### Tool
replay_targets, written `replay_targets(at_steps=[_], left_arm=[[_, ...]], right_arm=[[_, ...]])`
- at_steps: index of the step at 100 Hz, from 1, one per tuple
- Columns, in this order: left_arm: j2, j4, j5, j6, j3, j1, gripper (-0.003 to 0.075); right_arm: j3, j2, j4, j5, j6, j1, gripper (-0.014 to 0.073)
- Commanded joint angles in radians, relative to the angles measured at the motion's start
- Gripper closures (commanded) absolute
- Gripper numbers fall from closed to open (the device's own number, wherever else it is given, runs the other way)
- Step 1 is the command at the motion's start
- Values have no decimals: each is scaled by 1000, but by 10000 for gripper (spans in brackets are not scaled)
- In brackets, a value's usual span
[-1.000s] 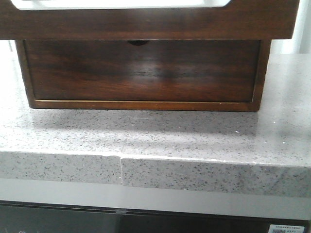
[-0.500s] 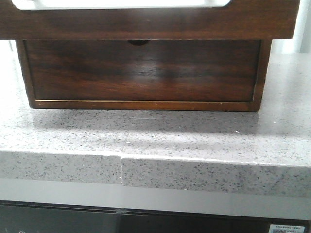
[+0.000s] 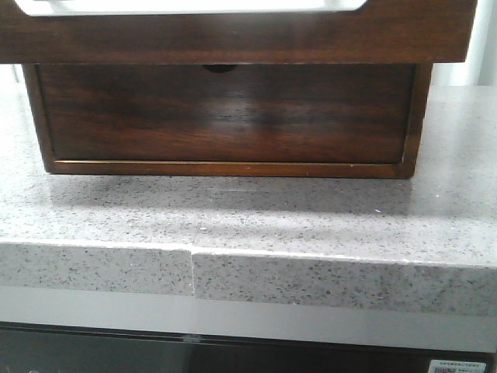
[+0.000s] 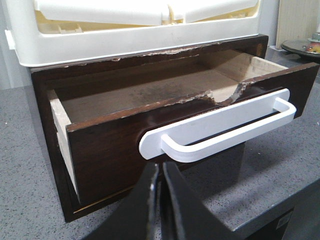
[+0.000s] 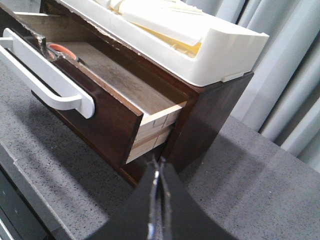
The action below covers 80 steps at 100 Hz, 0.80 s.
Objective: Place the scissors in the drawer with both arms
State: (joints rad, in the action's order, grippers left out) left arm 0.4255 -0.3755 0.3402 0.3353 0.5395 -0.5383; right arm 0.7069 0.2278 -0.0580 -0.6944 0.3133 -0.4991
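Right wrist view: scissors [image 5: 61, 51] lying inside the pulled-out drawer [image 5: 107, 107], just behind its front board, only an orange-lined loop and a bit of grey showing, blades hidden by the front and the white handle [image 5: 47, 80]. Left wrist view: same drawer [image 4: 115, 150] open, inside mostly bare wood, scissors not made out there behind the chipped front edge. Front view: drawer [image 3: 233, 35] cut off by the top edge, only its front band and a strip of white seen, lower drawer front [image 3: 225, 113] under it, speckled stone counter [image 3: 248, 225] below; against the earlier front frames, cabinet edge shifted very slightly, otherwise unchanged. Left gripper [image 4: 160, 172] closed on nothing, tips just below the handle [image 4: 220, 127]. Right gripper [image 5: 157, 172] closed and empty, near the drawer's right corner, well apart from the scissors. White tray [image 5: 200, 47] resting on the cabinet top.
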Motion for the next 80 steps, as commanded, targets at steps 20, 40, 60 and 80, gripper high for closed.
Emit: replay_targets(at_steps=[20, 40, 60, 80], left_arm=[[6, -21, -79, -3, 27, -5, 740], [6, -21, -79, -3, 27, -5, 740], [-3, 83, -110, 15, 6, -3, 740], [-121, 238, -525, 29, -243, 109, 740]], right_arm=[[23, 13, -15, 82, -5, 5, 639], [23, 13, -15, 82, -5, 5, 639], [23, 13, -15, 82, -5, 5, 639], [23, 13, -15, 84, -5, 5, 639]])
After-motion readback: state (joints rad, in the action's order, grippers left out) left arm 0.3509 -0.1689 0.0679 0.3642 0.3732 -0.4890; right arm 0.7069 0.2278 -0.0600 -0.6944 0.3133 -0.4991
